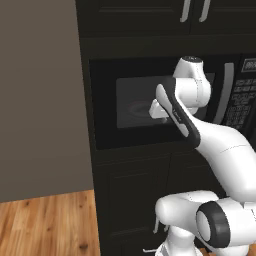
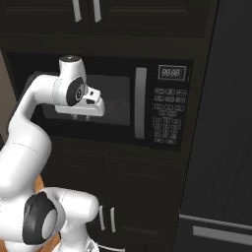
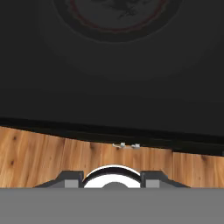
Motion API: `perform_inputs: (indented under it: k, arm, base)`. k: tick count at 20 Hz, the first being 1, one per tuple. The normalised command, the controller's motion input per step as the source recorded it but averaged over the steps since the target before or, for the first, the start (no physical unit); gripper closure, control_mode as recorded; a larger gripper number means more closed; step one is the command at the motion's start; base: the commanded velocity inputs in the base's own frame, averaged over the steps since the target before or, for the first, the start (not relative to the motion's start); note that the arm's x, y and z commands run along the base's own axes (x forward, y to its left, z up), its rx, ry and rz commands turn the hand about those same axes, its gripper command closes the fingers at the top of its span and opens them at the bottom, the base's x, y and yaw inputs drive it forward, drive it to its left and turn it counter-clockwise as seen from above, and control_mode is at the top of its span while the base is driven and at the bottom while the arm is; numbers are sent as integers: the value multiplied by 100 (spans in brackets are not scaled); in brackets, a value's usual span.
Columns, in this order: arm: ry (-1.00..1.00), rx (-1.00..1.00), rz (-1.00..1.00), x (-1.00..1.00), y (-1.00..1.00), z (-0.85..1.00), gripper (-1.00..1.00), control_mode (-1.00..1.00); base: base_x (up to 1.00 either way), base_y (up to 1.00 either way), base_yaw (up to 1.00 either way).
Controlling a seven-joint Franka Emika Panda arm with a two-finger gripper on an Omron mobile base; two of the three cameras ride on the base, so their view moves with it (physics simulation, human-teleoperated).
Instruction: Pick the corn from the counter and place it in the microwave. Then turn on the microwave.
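Microwave (image 2: 98,101) is the landmark: black built-in unit set in dark cabinetry, door closed, grey window in the middle. Curved silver door handle (image 2: 141,102) runs vertically just right of the window, keypad (image 2: 169,118) with display (image 2: 172,73) further right of that. White arm's hand sits directly in front of the window, left of the handle, wrist folded down. Gripper (image 2: 78,117) points downward at the window's lower part; fingers apart, nothing seen between them. In the hand view the red-ringed turntable plate (image 3: 117,17) shows dimly through the glass at the top, with wooden floor (image 3: 43,155) below the microwave's dark front. Corn cannot be made out in any view; whether it lies on the plate behind the glass cannot be told. Upper cabinets (image 1: 150,15) sit above the microwave, lower cabinet doors (image 2: 123,197) below it.
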Motion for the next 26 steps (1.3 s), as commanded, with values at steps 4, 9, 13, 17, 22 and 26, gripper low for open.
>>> perform_inputs:
  k: [4, 9, 13, 17, 22, 26]
  arm:
    - [-2, 0, 0, -7, 0, 0, -100, -100]
    - [-19, 0, 3, -20, 0, 0, -100, -100]
    - [-30, 0, 1, -20, -1, 0, -100, -100]
    - [-30, 3, 0, -18, -6, 5, -100, -100]
    - [-17, 9, -3, -16, -11, 14, -100, -100]
    - [-12, 11, -7, -14, -12, 23, -100, -100]
  base:
    - [0, 0, 0]
    - [0, 0, 0]
    - [0, 0, 0]
    - [0, 0, 0]
    - [0, 0, 0]
    - [0, 0, 0]
